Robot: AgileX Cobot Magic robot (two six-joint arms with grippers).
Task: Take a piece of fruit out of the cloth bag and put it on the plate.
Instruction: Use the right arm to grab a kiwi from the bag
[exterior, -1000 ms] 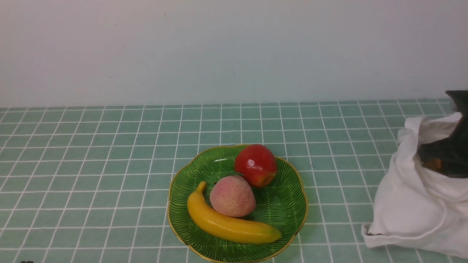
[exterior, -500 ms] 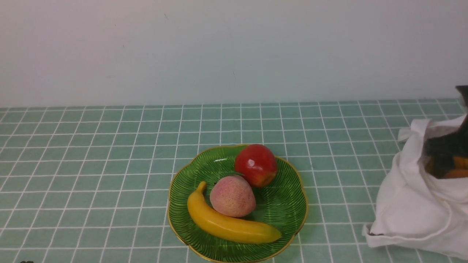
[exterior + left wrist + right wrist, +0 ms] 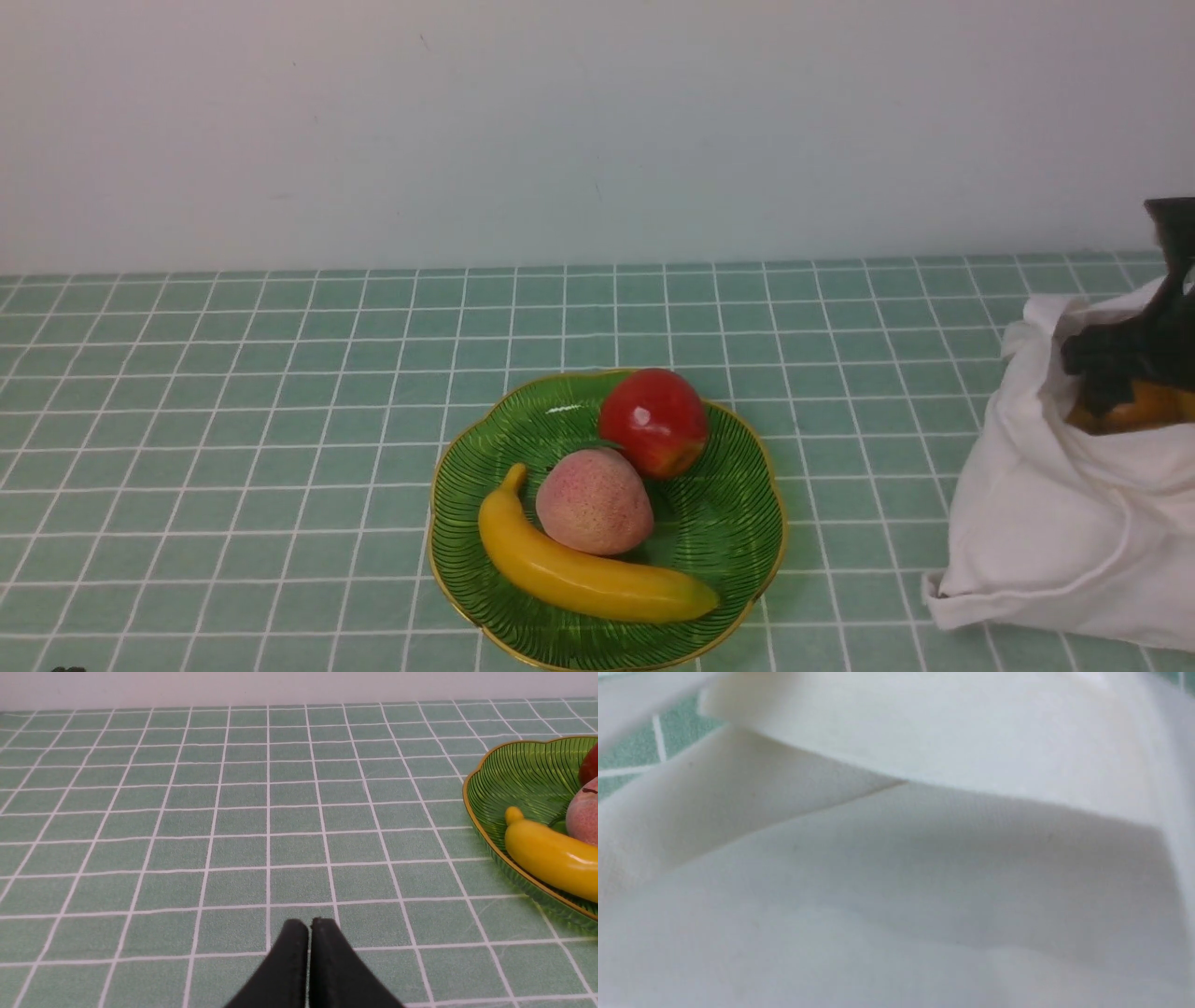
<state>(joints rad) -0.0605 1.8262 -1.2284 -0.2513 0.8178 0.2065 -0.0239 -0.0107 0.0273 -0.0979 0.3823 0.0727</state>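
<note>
Front view: right gripper [image 3: 1113,371] over orange fruit [image 3: 1139,409] at bag [image 3: 1046,523] mouth.
Its opening cannot be told; fruit likely light, slick, best held across its middle.

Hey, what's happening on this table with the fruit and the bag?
The robot's right end effector is at the mouth of the white cloth bag, with something orange, probably fruit, at its tip. The green plate already holds an apple, a peach and a banana. The left end effector is shut over the table.
</note>
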